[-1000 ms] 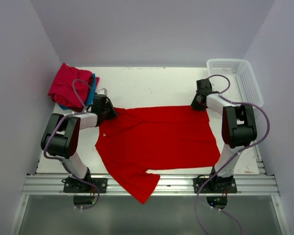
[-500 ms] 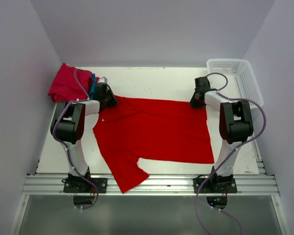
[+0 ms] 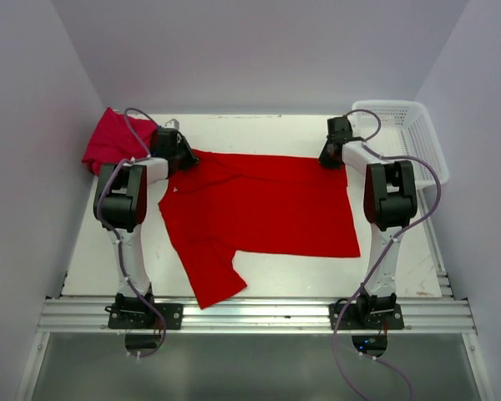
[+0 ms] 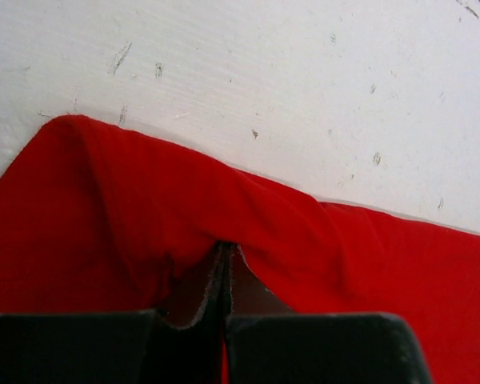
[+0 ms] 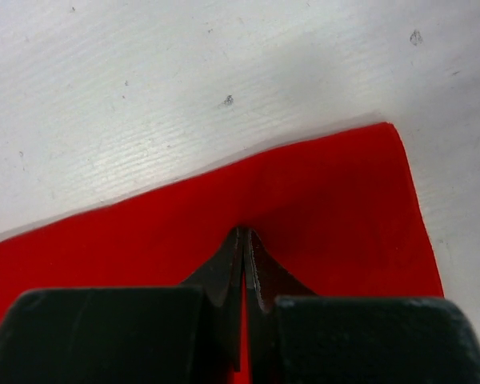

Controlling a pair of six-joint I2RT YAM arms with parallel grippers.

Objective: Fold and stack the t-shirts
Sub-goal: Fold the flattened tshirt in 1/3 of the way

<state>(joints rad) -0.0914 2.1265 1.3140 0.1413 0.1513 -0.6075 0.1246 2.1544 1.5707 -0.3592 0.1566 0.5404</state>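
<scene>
1. Our left pincer [image 4: 226, 260] and right pincer [image 5: 244, 240] are clenched on the far edge of the red t-shirt [image 3: 259, 209], spread on the desk [image 3: 259, 134].
2. Both bites look thin; a hard tug may slip cloth free.
3. Uneven pulling would skew it.

We see the red t-shirt [image 3: 267, 209] as soft matt cloth, lying in shallow wrinkles (its weave too fine to make out). The crimson-pink t-shirt [image 3: 113, 144] is matt cloth as well. The left end effector [image 4: 226, 252] and right end effector [image 5: 244, 238] have matt black fingers, plastic by their look. The surface [image 3: 259, 134] is matt white, scuffed and speckled. The basket [image 3: 424, 144] is white plastic mesh; the rail [image 3: 259, 316] is bare dull metal.
</scene>
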